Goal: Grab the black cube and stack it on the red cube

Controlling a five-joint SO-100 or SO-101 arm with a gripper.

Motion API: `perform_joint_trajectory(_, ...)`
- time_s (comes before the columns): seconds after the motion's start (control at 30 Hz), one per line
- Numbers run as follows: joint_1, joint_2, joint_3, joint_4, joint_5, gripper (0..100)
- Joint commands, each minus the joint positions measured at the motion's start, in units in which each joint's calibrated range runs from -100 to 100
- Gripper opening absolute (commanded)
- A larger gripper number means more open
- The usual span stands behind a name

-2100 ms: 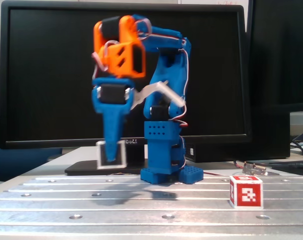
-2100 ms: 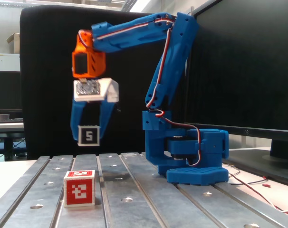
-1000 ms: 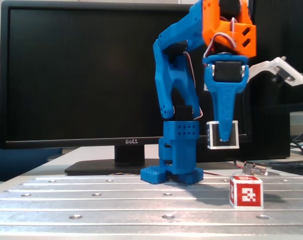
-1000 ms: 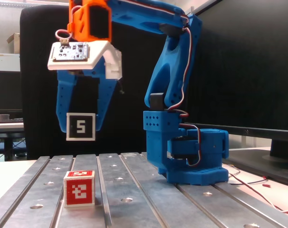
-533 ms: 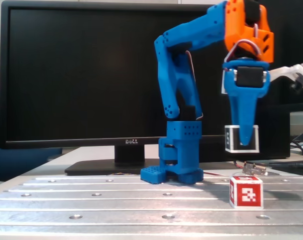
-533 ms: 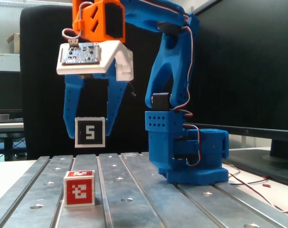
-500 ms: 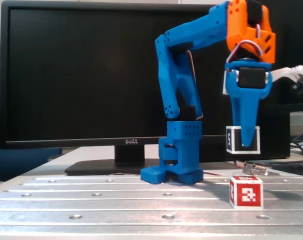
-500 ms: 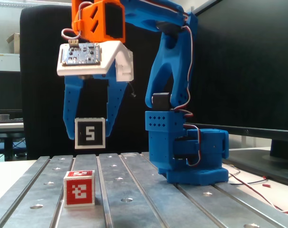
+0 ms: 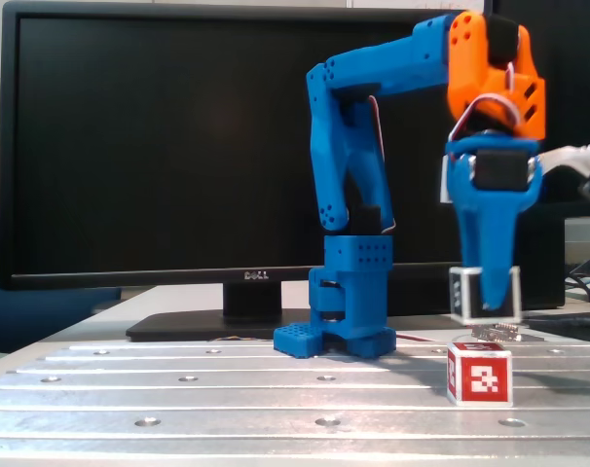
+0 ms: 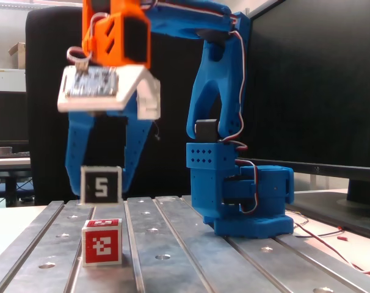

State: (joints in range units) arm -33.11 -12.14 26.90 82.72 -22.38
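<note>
Now the gripper [image 10: 101, 183] is clamped on the black cube [image 10: 101, 184], fingers down either side, "5" face toward the camera in one fixed view. Cube is airborne, clear of the slotted metal table [image 10: 173, 244].

Change over the last two seconds: arm swung the cube across from the far side of its blue base [image 9: 349, 311] and dropped it lower. In the last half second it slid further over and down.

Relative to the tool: the red cube [image 10: 102, 242] sits directly below the fingertips in one fixed view, small air gap between cubes. In the other fixed view the black cube [image 9: 485, 294] hangs just above the red cube [image 9: 479, 373], offset slightly to the right in that view. Not touching in either.

Judgement: transport is basically done, this is final alignment. Needs a small lateral trim, then a straight descent before release. Risk: release with that offset and the cube lands on an edge and tips off.
</note>
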Motion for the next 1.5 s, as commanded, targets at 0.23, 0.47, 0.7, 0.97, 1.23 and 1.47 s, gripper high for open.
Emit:
perform_joint_trajectory(0.23,0.7,-0.8,1.6,-0.7,0.2,16)
perform_joint_trajectory(0.47,0.8,-0.9,2.6,-1.1,0.2,16)
perform_joint_trajectory(0.7,0.5,-0.2,2.6,-1.5,0.0,16)
perform_joint_trajectory(0.97,0.4,-0.1,2.8,-2.6,0.0,16)
perform_joint_trajectory(1.23,0.5,-0.1,4.2,-3.2,0.1,16)
perform_joint_trajectory(1.47,0.4,-0.1,6.1,-5.4,0.0,16)
